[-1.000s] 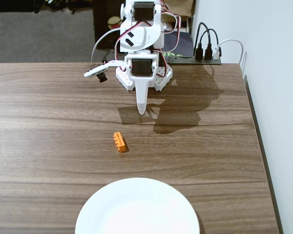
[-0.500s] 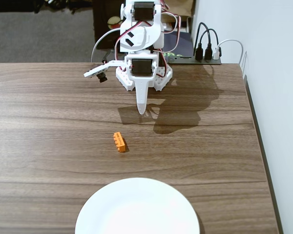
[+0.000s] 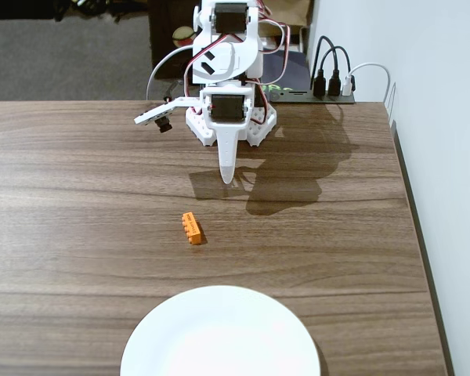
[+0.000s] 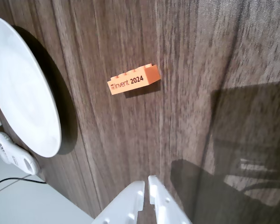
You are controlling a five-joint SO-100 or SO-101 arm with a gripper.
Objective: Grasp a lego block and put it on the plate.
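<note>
1. Fixed view: the arm stands at the far edge of the wooden table (image 3: 78, 196), its gripper (image 3: 228, 178) pointing down at the wood, well short of the lego block (image 3: 192, 229).
2. The lego block lies on the bare table between the gripper and the plate (image 3: 219, 333); it is nearer the camera than the gripper and slightly to the left. It sits apart from the plate's far rim and nothing touches it.
3. In the wrist view the two white fingertips (image 4: 136, 190) sit almost together, with only a thin slit between them, and they hold nothing.
4. The same view shows the block (image 4: 133, 80) ahead of the tips, its printed long face towards the camera and its row of studs along the top edge. The plate (image 4: 23, 93) fills the left side, with a small white fan (image 4: 14, 156) beyond its rim.
5. The step in hand looks like the approach. To do it well, the jaws should spread first, before descending.
6. The wrist should probably turn so the fingers close across the block's short width.
7. The block is small and light, so an off-centre descent could nudge it aside.
</note>
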